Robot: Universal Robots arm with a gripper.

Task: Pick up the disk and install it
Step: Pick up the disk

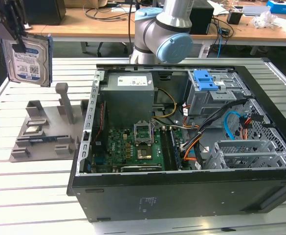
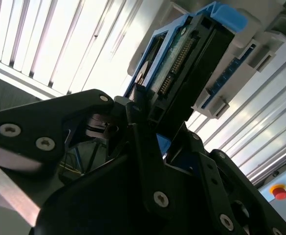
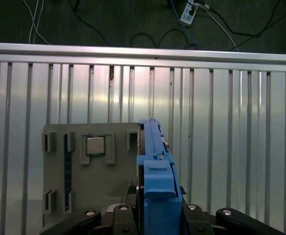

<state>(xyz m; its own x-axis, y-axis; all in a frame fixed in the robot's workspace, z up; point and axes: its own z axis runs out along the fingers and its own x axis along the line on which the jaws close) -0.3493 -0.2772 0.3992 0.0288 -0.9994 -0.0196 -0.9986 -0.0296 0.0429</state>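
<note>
The disk (image 1: 29, 59), a silver drive with a white-and-blue label in a blue carrier bracket, hangs upright in the air at the exterior view's far left. My gripper (image 1: 16, 39) is shut on its upper part. It is held well above the grey fixture plate (image 1: 40, 134) on the table. In the first wrist view the disk (image 3: 155, 171) appears edge-on, blue bracket toward the camera, between my fingers (image 3: 121, 215), with the fixture plate (image 3: 64, 196) below. The second wrist view shows the disk's connector end (image 2: 182, 73) clamped in the black gripper (image 2: 152, 127).
The open black computer case (image 1: 182, 188) lies on the slatted metal table (image 1: 15, 196), to the exterior view's right of the fixture. Inside are a grey power-supply box (image 1: 129, 93), a motherboard (image 1: 133, 147), a drive bay with a blue latch (image 1: 205, 81) and cables. A chip (image 3: 95, 145) rests in the fixture.
</note>
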